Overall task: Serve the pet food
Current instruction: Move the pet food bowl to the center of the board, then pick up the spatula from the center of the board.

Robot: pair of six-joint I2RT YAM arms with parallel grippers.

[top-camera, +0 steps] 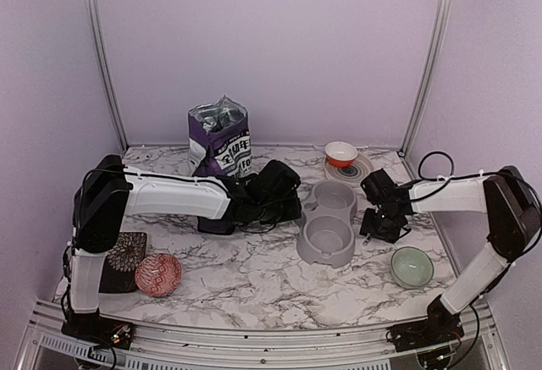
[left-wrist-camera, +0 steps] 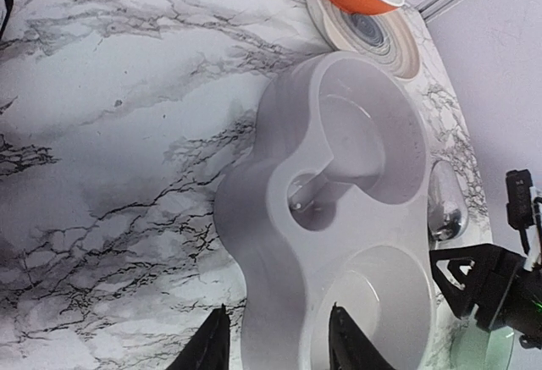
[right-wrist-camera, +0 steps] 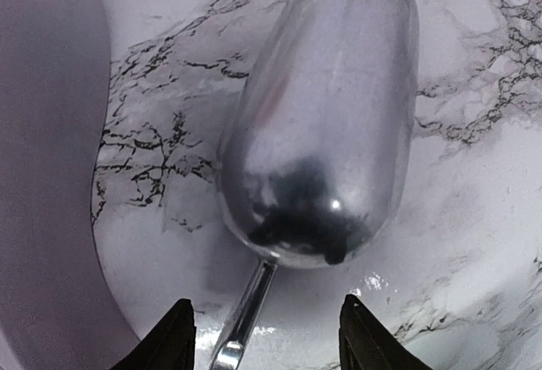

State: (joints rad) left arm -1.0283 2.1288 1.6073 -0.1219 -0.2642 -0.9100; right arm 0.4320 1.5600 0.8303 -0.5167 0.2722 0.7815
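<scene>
Two pincers (left-wrist-camera: 275,340) (right-wrist-camera: 267,336); one scoop (right-wrist-camera: 322,116); three bowls (top-camera: 158,273) (top-camera: 412,266) (top-camera: 340,152)

Robot test cell dressed as a home feeding corner. Plain lilac wall panels (top-camera: 271,48) and aluminium posts (top-camera: 102,57) enclose a marble-print tabletop (top-camera: 254,260); a metal rail (top-camera: 254,340) carries both arm bases (top-camera: 91,328). A food bag (top-camera: 222,143) stands beyond the left gripper (left-wrist-camera: 279,315); a double-bowl feeder (top-camera: 329,222) lies between it and the right gripper (right-wrist-camera: 265,304).
</scene>
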